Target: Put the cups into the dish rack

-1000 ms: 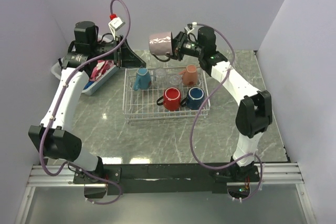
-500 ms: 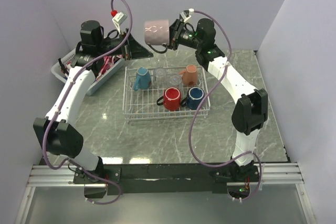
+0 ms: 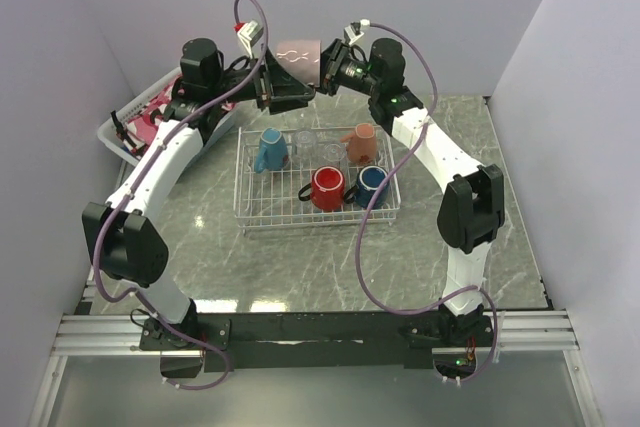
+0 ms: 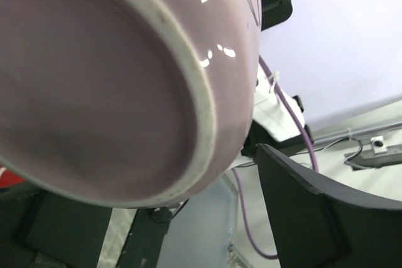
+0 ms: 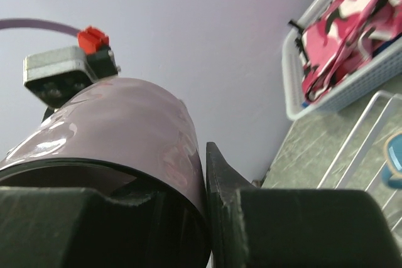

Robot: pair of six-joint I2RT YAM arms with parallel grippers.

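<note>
My right gripper (image 3: 324, 71) is shut on the rim of the mauve mug (image 3: 297, 58) and holds it on its side, high above the back of the dish rack (image 3: 250, 219). One right finger (image 5: 220, 199) presses the mug's outer wall (image 5: 119, 130). My left gripper (image 3: 288, 90) is open at the mug's base (image 4: 94, 92), and its right finger (image 4: 314, 218) stands apart from the mug. Inside the rack are a light blue mug (image 3: 270, 150), a salmon mug (image 3: 362, 142), a red mug (image 3: 327, 187), a navy mug (image 3: 373, 185) and two clear glasses (image 3: 306, 141).
A white plastic basket (image 3: 113, 130) with pink cloth (image 3: 152, 119) sits at the back left beside the rack. It also shows in the right wrist view, basket (image 5: 326, 98). Purple cables loop above both wrists. Lilac walls close in the back and sides.
My left arm has swung right from the basket until its open jaws reach the mauve mug's base. The right gripper lifted the mug slightly leftward, then held it.
</note>
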